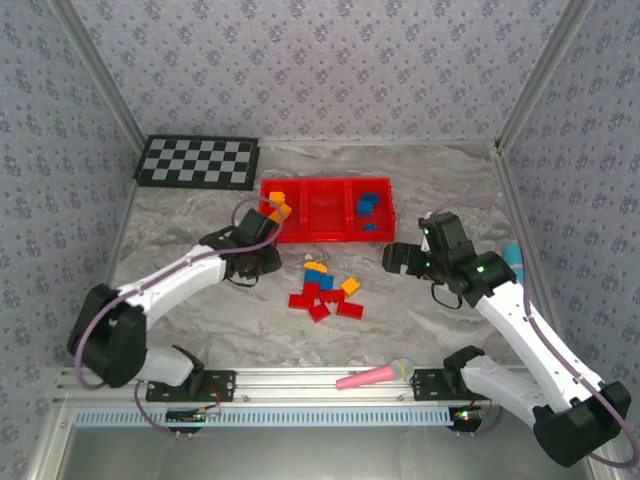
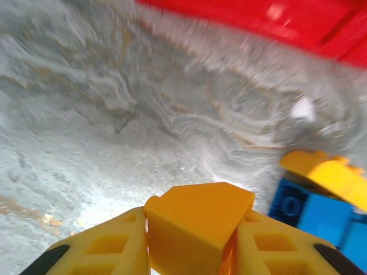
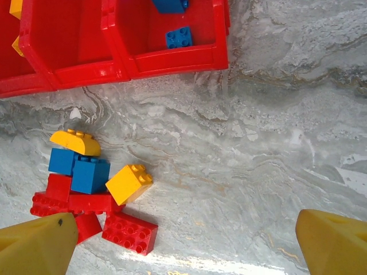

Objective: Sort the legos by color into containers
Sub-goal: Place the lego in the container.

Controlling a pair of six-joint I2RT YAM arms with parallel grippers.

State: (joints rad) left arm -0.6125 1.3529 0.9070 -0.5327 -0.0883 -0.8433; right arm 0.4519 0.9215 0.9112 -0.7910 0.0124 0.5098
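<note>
Clamped at the bottom of the left wrist view, an orange-yellow brick point(image 2: 198, 220) is pinched between the closed-in fingers of the left gripper point(image 2: 192, 249). It is low over the marbled table point(image 2: 114, 114), with the red tray point(image 2: 298, 23) blurred across the upper right of the frame. From overhead, that gripper point(image 1: 264, 260) sits just below the tray's lower left corner.

Sorting appears well short of halfway. The left compartment point(image 1: 292, 229) holds a few orange-yellow bricks point(image 1: 277, 207), and the right compartment point(image 3: 200, 28) holds a few blue bricks point(image 1: 368, 204). The middle compartment point(image 1: 326, 210) looks bare, so by this judgement no red has gone in yet.

Below the tray, at the centre of the overhead frame, a pile of loose bricks point(image 1: 325, 290) waits on the table. The right wrist view shows it at lower left: several red bricks point(image 3: 129, 232), two blue ones point(image 3: 80, 169) and two yellow ones point(image 3: 129, 183), all touching or stacked.

At the bottom of that view the right gripper point(image 3: 186, 246) has its fingers spread wide with nothing between them. Overhead, it point(image 1: 396, 260) is to the right of the pile.
</note>
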